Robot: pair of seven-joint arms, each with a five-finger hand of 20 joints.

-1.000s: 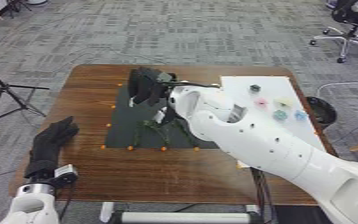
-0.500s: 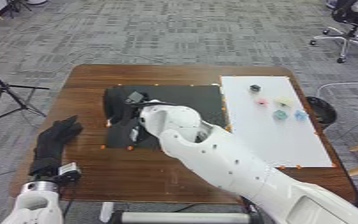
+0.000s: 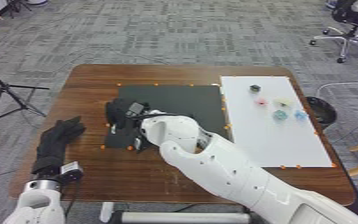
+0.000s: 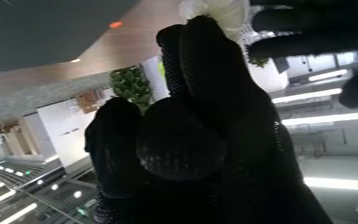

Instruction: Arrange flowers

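While the right arm [image 3: 233, 162] is stretched across the brown wooden table [image 3: 113, 175], the right hand [image 3: 122, 114] is held at the left part of the black mat [image 3: 180, 95]. Whether that hand is spread, pressed together or pinching something cannot be told. Beyond it in the right wrist view, a whitish flower [image 4: 213, 8] is seen, though whether it is being gripped cannot be made out. Green foliage [image 4: 131, 86] is seen too, and it cannot be told whether it belongs to that flower. The left hand [image 3: 53, 145] is placed over the table's left side, open and relaxed, apart from the mat. On the white board [image 3: 286, 147], to the right of the mat, five small flowers are grouped toward the far end: a dark one [image 3: 255, 88] farthest off, a pink one [image 3: 262, 101] and a pale yellow one [image 3: 284, 102] nearer, then a mint-green one [image 3: 280, 115] and a blue one [image 3: 301, 115] side by side. Orange markers [image 3: 103, 147] are set along the mat's edges. Beside the table's right edge, a black bin [image 3: 325, 111] is seen.
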